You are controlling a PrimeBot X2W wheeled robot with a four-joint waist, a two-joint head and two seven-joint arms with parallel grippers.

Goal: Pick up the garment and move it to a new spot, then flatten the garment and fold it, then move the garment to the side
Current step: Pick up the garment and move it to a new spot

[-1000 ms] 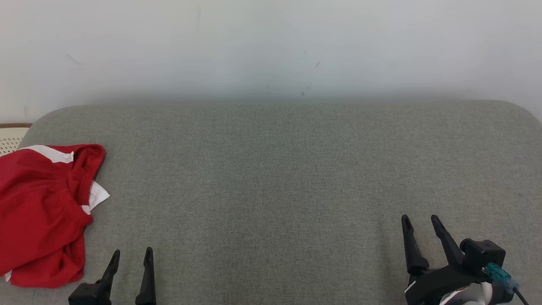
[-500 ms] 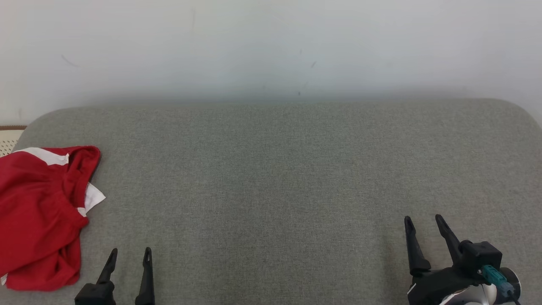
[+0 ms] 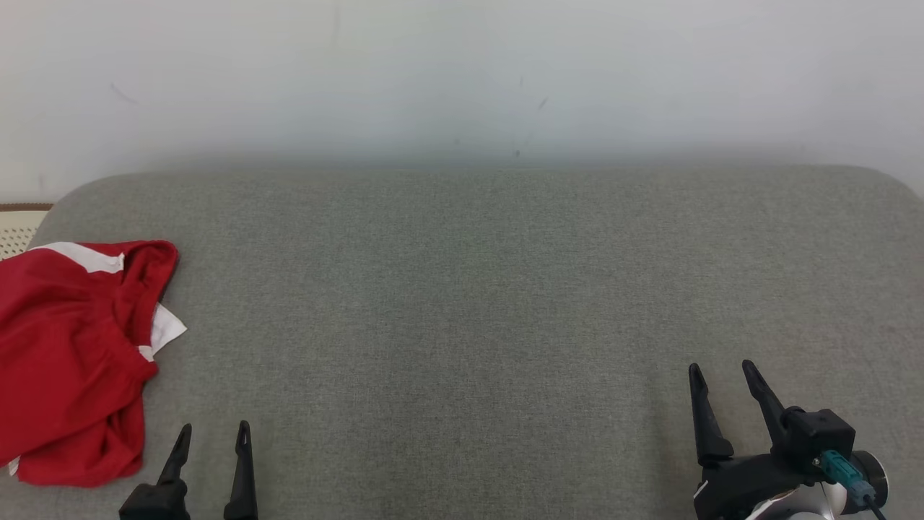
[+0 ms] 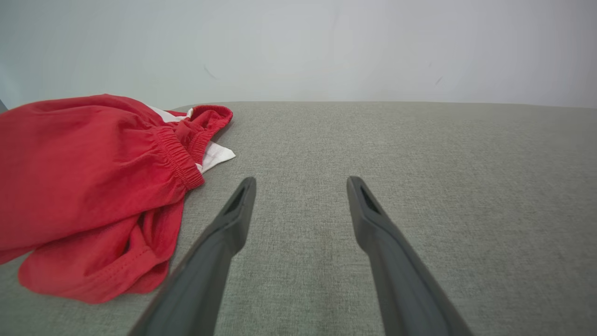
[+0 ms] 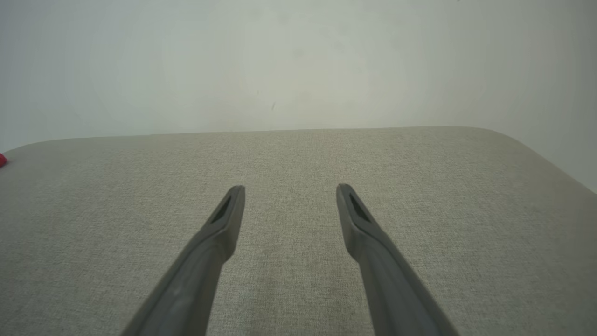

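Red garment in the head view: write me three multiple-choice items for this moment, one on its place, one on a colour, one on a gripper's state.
1. Where on the grey cushion does the red garment lie?
A. centre
B. left end
C. right end

2. What colour is the garment's trim?
A. blue
B. yellow
C. white

3. How is the left gripper?
A. open and empty, beside the garment
B. shut on the garment
C. shut on nothing

Answers:
1 B: the garment is crumpled at the cushion's left end, in front of the left gripper.
2 C: white bands show at its top edge and beside its waistband.
3 A: the left wrist view shows its fingers spread with bare cushion between them and the garment off to one side.
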